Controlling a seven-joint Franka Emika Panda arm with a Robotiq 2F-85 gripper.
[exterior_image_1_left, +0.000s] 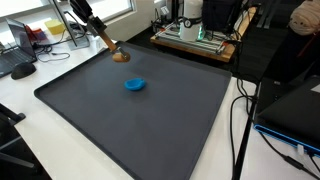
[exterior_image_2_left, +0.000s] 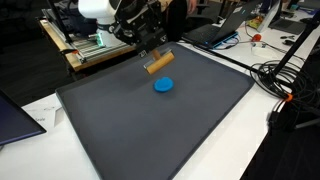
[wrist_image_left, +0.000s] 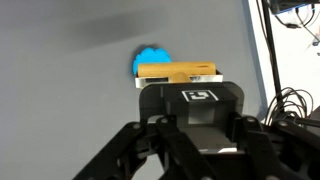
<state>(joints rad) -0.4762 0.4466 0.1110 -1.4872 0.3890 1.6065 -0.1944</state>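
While my pincer (wrist_image_left: 180, 82) fills the lower half of the wrist view, its jaws are pinching a tan wooden roller by its handle, with the barrel crosswise beyond them. Just past the roller, at about eleven o'clock from it in that view, a small blue disc (wrist_image_left: 150, 58) peeks out, partly hidden by the wood. It lies flat on the dark grey mat (wrist_image_left: 70, 90).

In both exterior views the roller (exterior_image_2_left: 160, 63) sits tilted in my grip over the mat (exterior_image_2_left: 150, 130). It seems to hang clear of the surface, though the pictures are too small for me to be sure. The disc (exterior_image_2_left: 163, 85) is at six o'clock from the roller there, near it but apart.

The mat covers most of the white table (exterior_image_1_left: 55, 68). Farther out, at three o'clock in the wrist view, black cables (wrist_image_left: 285, 105) trail beside the mat's edge. Beyond the mat's far rim in an exterior view stands a rack of equipment (exterior_image_1_left: 195, 32).
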